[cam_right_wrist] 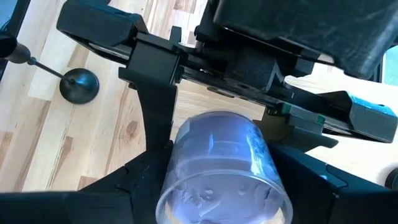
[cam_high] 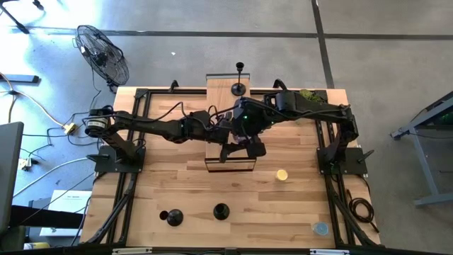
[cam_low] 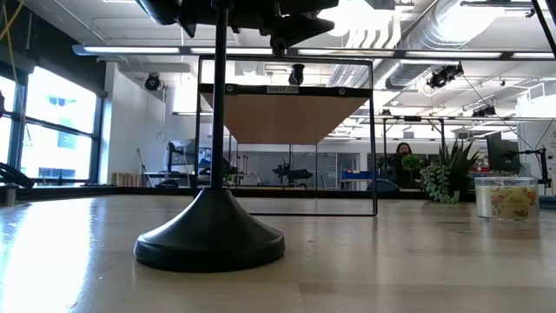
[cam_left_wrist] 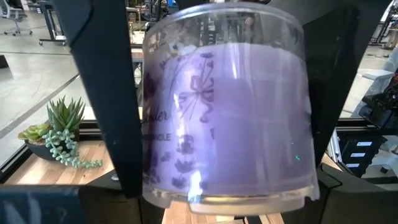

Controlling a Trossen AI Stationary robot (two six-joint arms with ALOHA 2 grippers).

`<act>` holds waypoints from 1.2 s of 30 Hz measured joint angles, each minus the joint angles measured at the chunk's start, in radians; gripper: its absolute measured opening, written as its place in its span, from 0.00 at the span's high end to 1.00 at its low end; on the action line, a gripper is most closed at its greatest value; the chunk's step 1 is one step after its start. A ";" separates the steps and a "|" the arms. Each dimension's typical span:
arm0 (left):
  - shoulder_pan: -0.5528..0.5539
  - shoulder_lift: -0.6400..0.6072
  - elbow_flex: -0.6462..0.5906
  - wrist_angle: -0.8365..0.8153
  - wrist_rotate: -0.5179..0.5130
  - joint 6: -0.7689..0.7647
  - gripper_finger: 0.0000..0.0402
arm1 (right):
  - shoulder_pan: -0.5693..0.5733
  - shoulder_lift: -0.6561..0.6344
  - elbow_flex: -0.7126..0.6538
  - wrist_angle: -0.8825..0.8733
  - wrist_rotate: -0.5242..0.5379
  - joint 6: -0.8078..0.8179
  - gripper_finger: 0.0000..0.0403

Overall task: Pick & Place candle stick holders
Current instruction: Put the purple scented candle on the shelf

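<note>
The high view was evenly lit and fairly sharp, with pale daylight washing the concrete floor [cam_high: 212,49] blue-white toward the upper left and only soft, short shadows beneath the arms on the counter [cam_high: 297,205]. In the low view the ceiling lights [cam_low: 365,17] burned out to white glare, the windows [cam_low: 52,122] glowed brightly, and the nearest candle stick holder [cam_low: 210,236] stood as a dark silhouette, its base faintly sheened (the counter just in front was blurred). The left wrist view was filled by a purple candle jar [cam_left_wrist: 227,106], too close to be in focus, with streaky reflections on its glass. The right wrist view showed the jar softly blurred at its rim.
</note>
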 joint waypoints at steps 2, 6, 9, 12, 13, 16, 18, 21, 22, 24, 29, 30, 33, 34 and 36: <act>0.000 0.000 0.000 0.000 0.000 0.000 0.43 | 0.000 0.000 0.000 0.001 0.000 0.000 0.38; 0.000 0.000 0.000 0.000 -0.001 0.000 0.43 | 0.000 0.000 0.000 0.002 0.000 -0.012 0.38; 0.000 0.000 0.000 0.000 -0.005 0.000 0.43 | 0.000 0.000 0.000 0.004 0.000 -0.035 0.38; 0.000 0.000 0.000 0.000 -0.005 0.000 0.43 | 0.001 0.000 0.000 0.008 0.000 -0.053 0.38; 0.000 0.000 0.000 0.000 -0.005 0.000 0.43 | 0.001 0.000 0.000 0.009 0.001 -0.054 0.38; 0.000 0.000 0.000 0.000 -0.008 0.000 0.43 | 0.001 0.000 0.000 0.010 0.013 -0.053 0.38; 0.000 0.000 0.000 0.000 -0.012 0.000 0.43 | 0.001 0.000 0.000 0.010 0.021 -0.053 0.37; 0.000 0.000 0.000 -0.001 -0.012 0.000 0.43 | 0.001 0.000 0.000 0.010 0.023 -0.053 0.37; 0.000 0.000 0.000 0.000 -0.013 0.000 0.43 | 0.001 0.000 0.000 0.010 0.023 -0.053 0.37; 0.000 0.000 0.000 0.000 -0.013 0.000 0.43 | 0.001 0.000 0.000 0.010 0.023 -0.053 0.37; 0.000 0.000 0.000 0.000 -0.020 0.024 0.43 | 0.001 0.000 0.000 0.010 0.026 -0.053 0.37; 0.000 0.000 0.000 0.001 -0.020 0.028 0.43 | 0.001 0.000 0.000 0.010 0.026 -0.053 0.37; 0.000 0.000 0.000 0.005 -0.020 0.031 0.43 | 0.001 0.000 0.001 0.009 0.026 -0.053 0.37; 0.000 0.000 0.000 0.005 -0.020 0.032 0.43 | 0.001 0.000 0.001 0.009 0.026 -0.053 0.37; 0.000 0.000 0.000 0.005 -0.020 0.032 0.43 | 0.001 0.000 0.001 0.009 0.026 -0.053 0.37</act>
